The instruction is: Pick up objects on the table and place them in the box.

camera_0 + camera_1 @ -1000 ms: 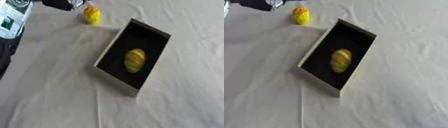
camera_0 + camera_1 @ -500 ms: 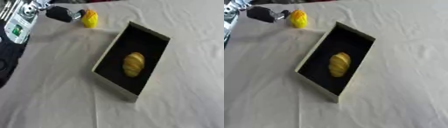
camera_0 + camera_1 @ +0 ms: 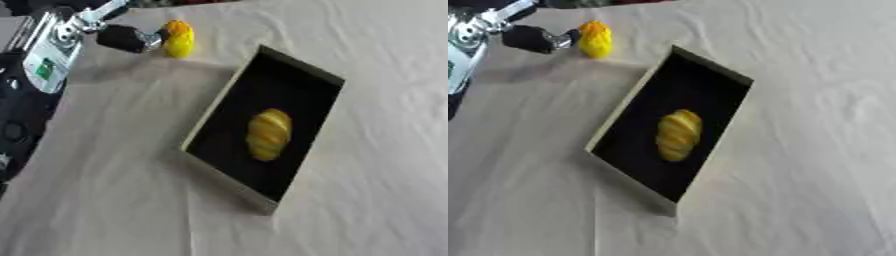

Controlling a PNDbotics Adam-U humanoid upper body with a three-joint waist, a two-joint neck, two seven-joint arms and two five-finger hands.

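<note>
Left eye view: black box with pale rim lies askew on the cloth-covered bench, a yellow striped oval thing inside near its middle. Beyond the box's far-left corner stands a yellow-orange object. Left hand is just short of that object's left side, open and not touching it. Right hand not seen.
</note>
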